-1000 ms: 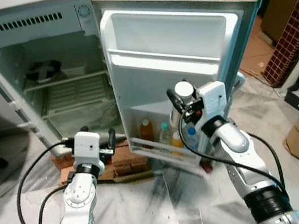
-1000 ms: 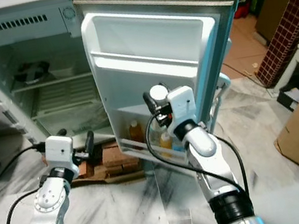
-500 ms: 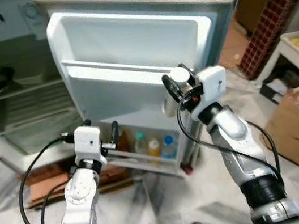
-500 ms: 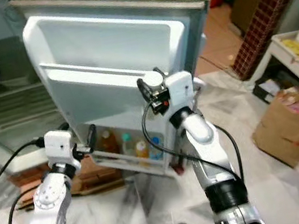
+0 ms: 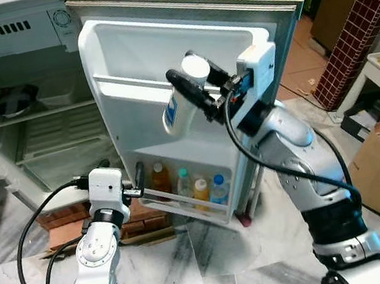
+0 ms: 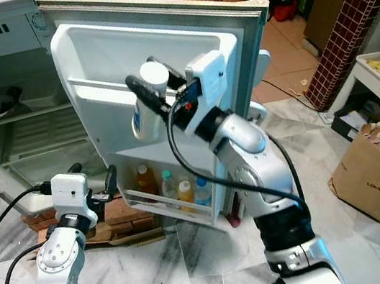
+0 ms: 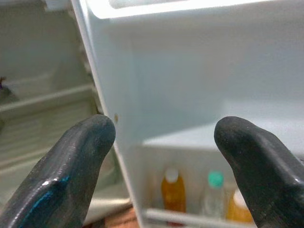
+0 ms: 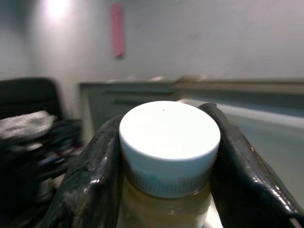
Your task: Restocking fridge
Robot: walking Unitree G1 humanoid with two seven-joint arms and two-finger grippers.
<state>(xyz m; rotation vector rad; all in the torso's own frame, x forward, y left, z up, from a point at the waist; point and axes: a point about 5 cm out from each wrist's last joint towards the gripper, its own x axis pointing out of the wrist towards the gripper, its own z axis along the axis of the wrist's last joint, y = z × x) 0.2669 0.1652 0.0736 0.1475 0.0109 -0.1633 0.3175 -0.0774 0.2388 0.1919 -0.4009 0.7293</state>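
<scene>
The right gripper [image 5: 201, 96] clamps a white-capped pale bottle [image 5: 181, 99] before the open white fridge door [image 5: 163, 66]. Lower it upright, slowly, into a door shelf. The left gripper [image 7: 161, 156] gapes wide, empty.

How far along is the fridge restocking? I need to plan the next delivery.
Done: four bottles stand in the door's bottom rack. In hand: the right gripper holds a white-capped bottle before the door shelf. Left: setting it down. The left gripper is open.

White-capped bottle [image 5: 182, 104] of pale yellow liquid, black fingers [image 8: 88, 178] around it, white fridge door [image 5: 160, 52], grey-veined marble floor [image 5: 216, 254].
</scene>
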